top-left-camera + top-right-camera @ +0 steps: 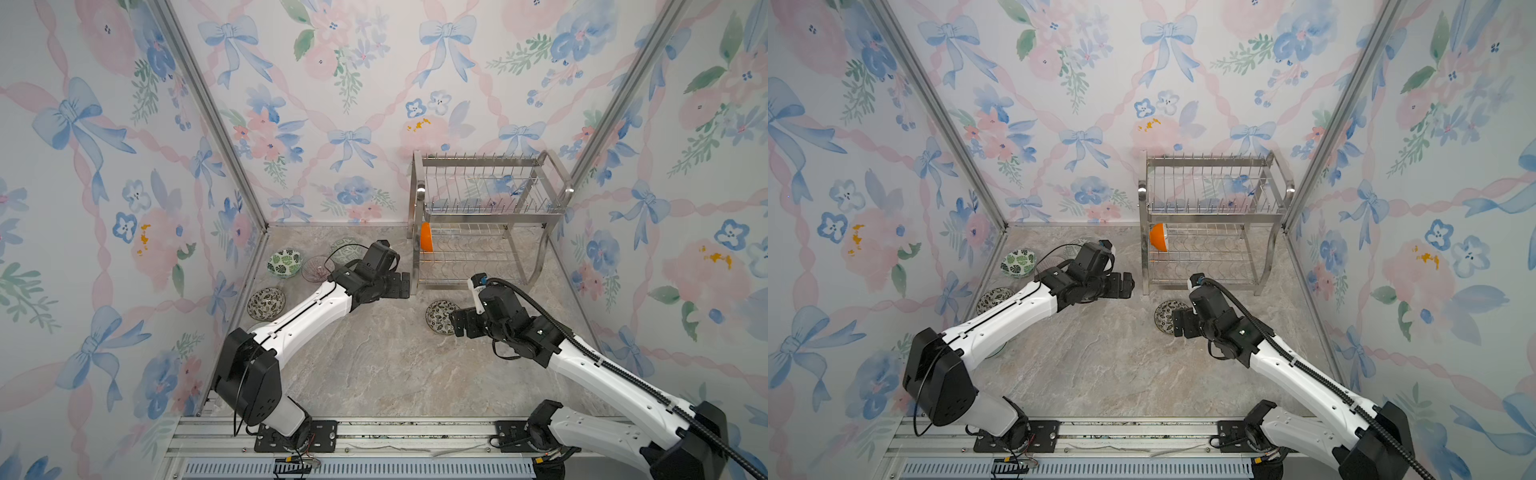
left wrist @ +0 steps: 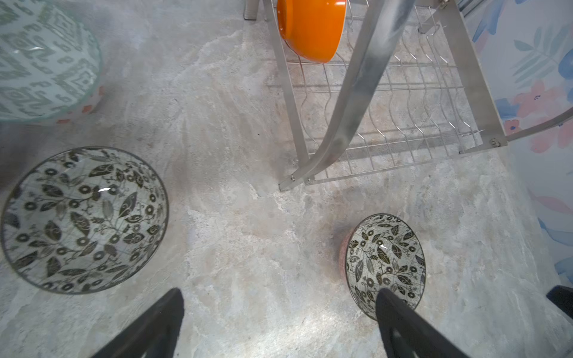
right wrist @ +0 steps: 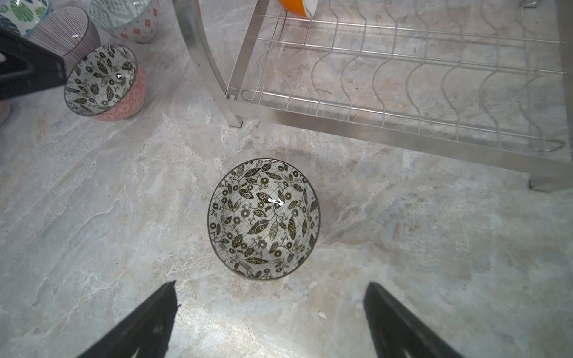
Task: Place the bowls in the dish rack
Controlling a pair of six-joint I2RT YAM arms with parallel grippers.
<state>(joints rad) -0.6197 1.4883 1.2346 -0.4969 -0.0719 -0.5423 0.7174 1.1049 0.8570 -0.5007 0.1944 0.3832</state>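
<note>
Steel dish rack [image 1: 478,160] stands at the back of the stone table [image 1: 374,365]. The orange bowl [image 1: 427,237] stands on its edge in the bottom shelf, at the end nearest my left gripper [image 1: 401,285]. That gripper is wide open and holds nothing. It hangs just beside the rack's leg. My right gripper [image 3: 271,284] is wide open too, with nothing in it. A dark-leaf bowl [image 3: 263,218] sits on the table right in front of it, near the rack. More bowls sit on the table by the left wall: a second dark-leaf bowl [image 1: 266,304], a green-leaf bowl [image 1: 284,262], a purple-line bowl [image 1: 316,269] and a green-pattern bowl [image 2: 46,59].
</note>
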